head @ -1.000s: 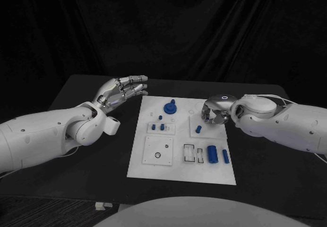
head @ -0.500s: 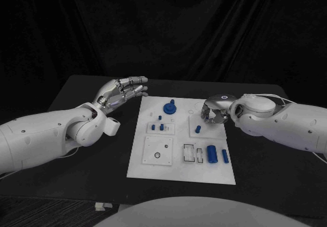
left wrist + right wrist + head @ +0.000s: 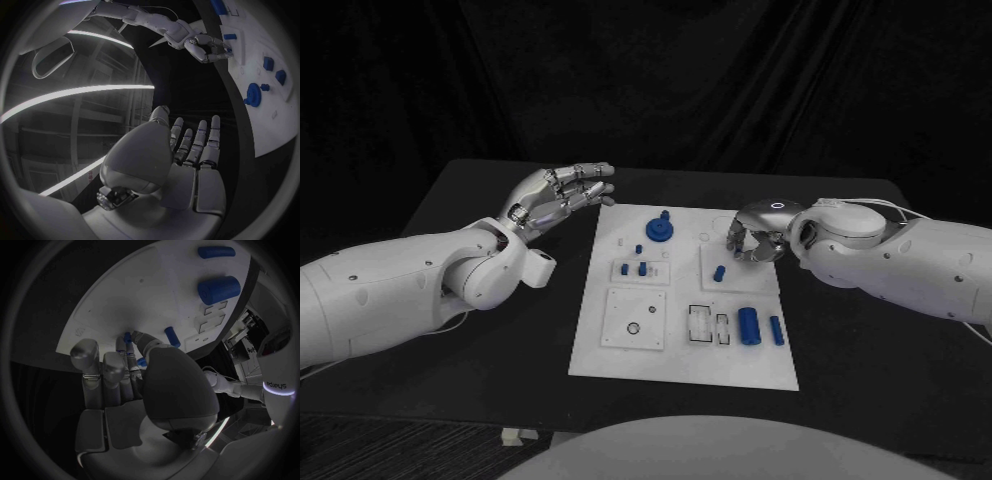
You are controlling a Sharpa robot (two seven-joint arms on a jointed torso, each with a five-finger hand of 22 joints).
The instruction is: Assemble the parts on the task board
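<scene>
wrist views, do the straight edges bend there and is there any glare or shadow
Left wrist view: the board's edge curves, and bright light strips arc across the room behind the left hand. Right wrist view: the board bulges round, and the right hand shades it near the fingertips.

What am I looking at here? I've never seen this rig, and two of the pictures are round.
A two-armed robot works at a black table. The square picture comes from its head camera; each round one from a fisheye camera at a wrist, behind that arm's hand. The left hand hovers beside the white task board, fingers apart, holding nothing. The right hand is curled over the board's far right part; whether it pinches anything cannot be told. On the board lie small blue parts: a gear-like disc, several short pegs and two cylinders.
</scene>
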